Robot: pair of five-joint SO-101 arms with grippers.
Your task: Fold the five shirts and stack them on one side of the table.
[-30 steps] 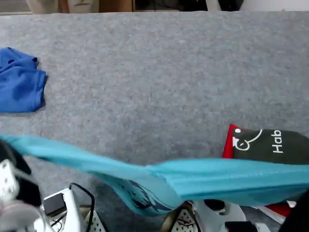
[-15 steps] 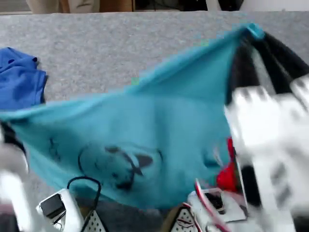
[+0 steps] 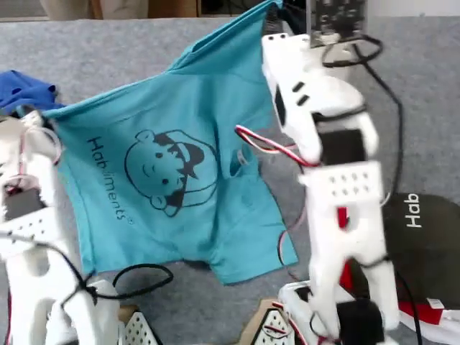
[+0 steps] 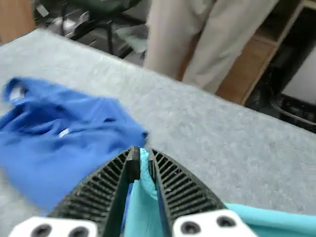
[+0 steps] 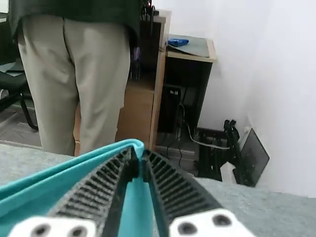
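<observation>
Shirt of turquoise cotton (image 3: 180, 187), printed with a dark cartoon face and a line of lettering, hangs spread above the grey felt counter (image 3: 144, 50), with the print facing the high camera and the lower hem rumpled toward the front. The left gripper (image 4: 140, 159) is clamped on one upper corner at the left. The right gripper (image 5: 137, 159) is clamped on the other corner over the counter's far edge. Turquoise cloth shows between each pair of jaws. A crumpled royal-blue shirt (image 3: 25, 90) lies on the counter at the left, behind the left arm. A folded black shirt with white lettering (image 3: 424, 230) lies at the right front, partly behind the right arm. One second ago the turquoise shirt sagged as a low band across the front. Half a second ago it was swinging upward, blurred. Now both arms are raised and it is stretched open.
</observation>
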